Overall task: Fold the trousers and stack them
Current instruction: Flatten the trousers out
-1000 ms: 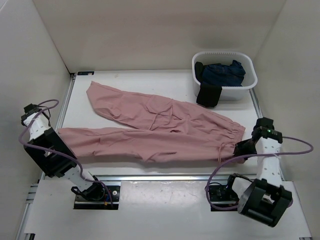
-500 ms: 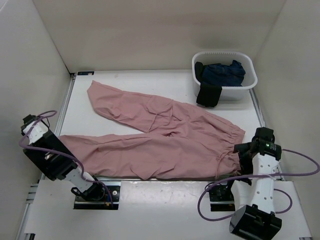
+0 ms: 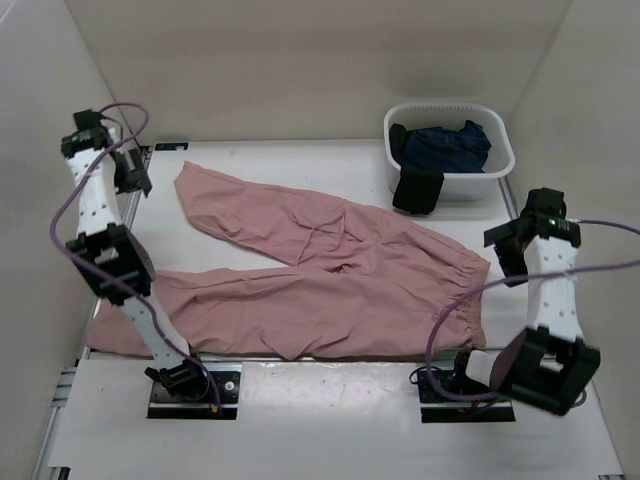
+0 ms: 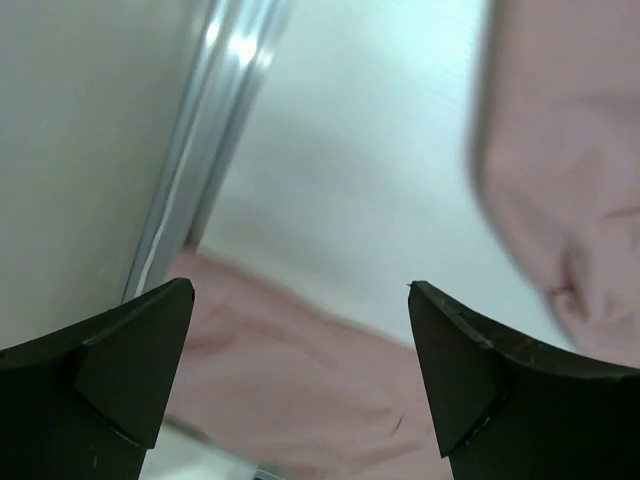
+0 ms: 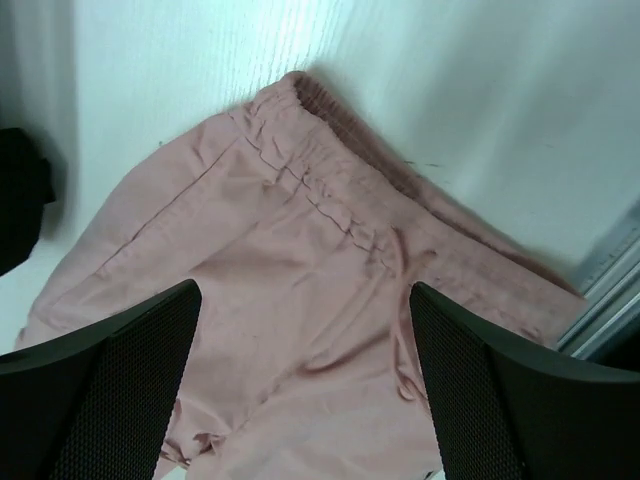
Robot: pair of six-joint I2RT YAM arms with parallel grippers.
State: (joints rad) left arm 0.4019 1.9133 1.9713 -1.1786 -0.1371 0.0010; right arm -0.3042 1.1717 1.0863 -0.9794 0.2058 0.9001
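The dusty-pink trousers [image 3: 330,270] lie flat across the table, waist at the right and both legs running left. The near leg reaches the front-left edge. My left gripper [image 3: 132,172] hangs open high over the back-left corner, well apart from the cloth. Its wrist view shows blurred pink trousers [image 4: 300,380] far below the left gripper [image 4: 300,290], with nothing between the fingers. My right gripper [image 3: 505,250] is open too, raised just right of the waist. In its wrist view the gathered waistband and drawstring of the trousers [image 5: 330,210] lie under the empty right gripper [image 5: 305,290].
A white basket [image 3: 497,165] stands at the back right with a dark navy garment [image 3: 445,148] in it. A black garment [image 3: 417,190] hangs over its front rim. A metal rail [image 4: 200,130] runs along the table's left edge, and walls enclose both sides.
Both grippers were shut on the trousers' near leg end and waist and have let go. The cloth first slid toward the front edge. Both arms then rose, the left swinging to the back-left corner.
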